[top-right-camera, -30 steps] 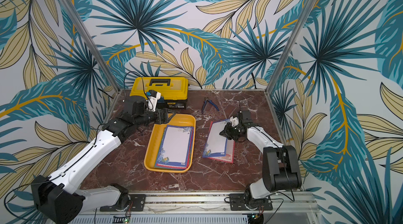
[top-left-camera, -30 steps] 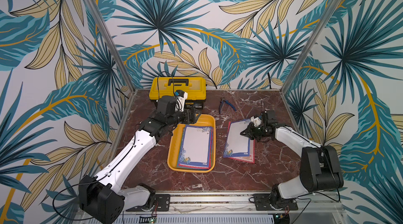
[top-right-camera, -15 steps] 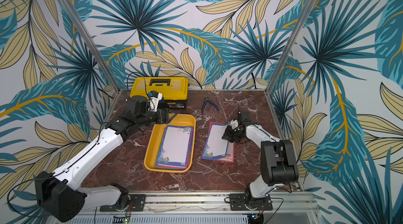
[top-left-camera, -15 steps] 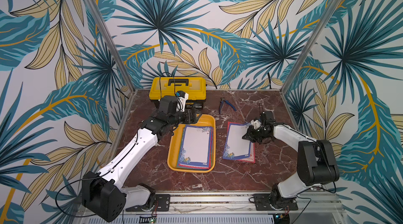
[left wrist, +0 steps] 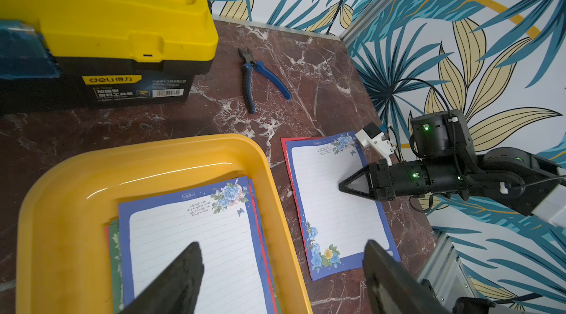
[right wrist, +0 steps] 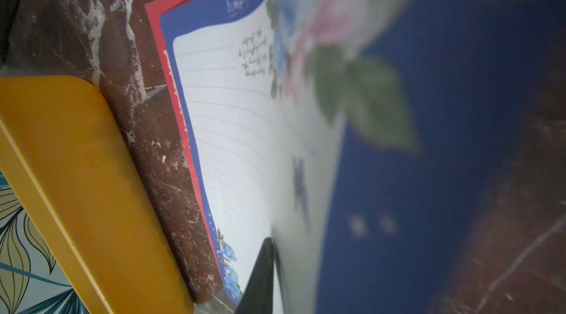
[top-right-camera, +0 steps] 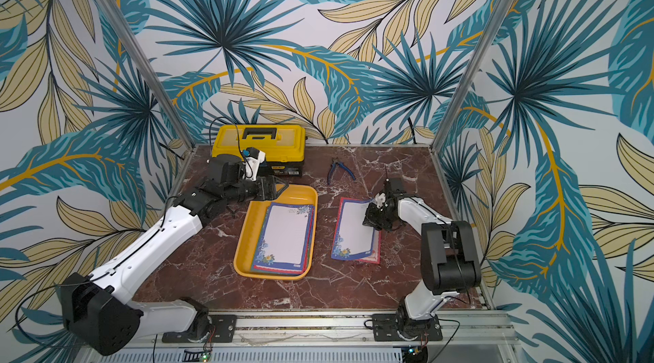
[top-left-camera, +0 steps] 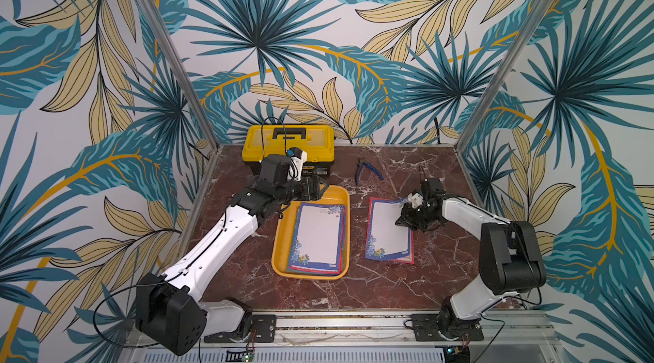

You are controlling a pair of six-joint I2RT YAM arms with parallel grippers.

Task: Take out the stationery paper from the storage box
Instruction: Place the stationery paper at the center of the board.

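Note:
The storage box, a shallow orange-yellow tray, holds a stack of stationery paper with a blue floral sheet on top; red and green edges show beneath it. Right of the box, a blue floral sheet lies on a red-bordered sheet on the table. My right gripper sits low at this sheet's right edge, just starting to open. In the right wrist view the edge curls up beside one black finger and hides the other finger. My left gripper hangs open over the box's far end, holding nothing.
A yellow-lidded black toolbox stands at the back behind the left gripper. Blue-handled pliers lie on the marble table between the toolbox and the right arm. Leaf-patterned walls and metal posts enclose the table on three sides.
My right gripper has come down towards the table with the blue floral sheet, which now lies flatter on the red-bordered one. The left arm has sunk slightly.

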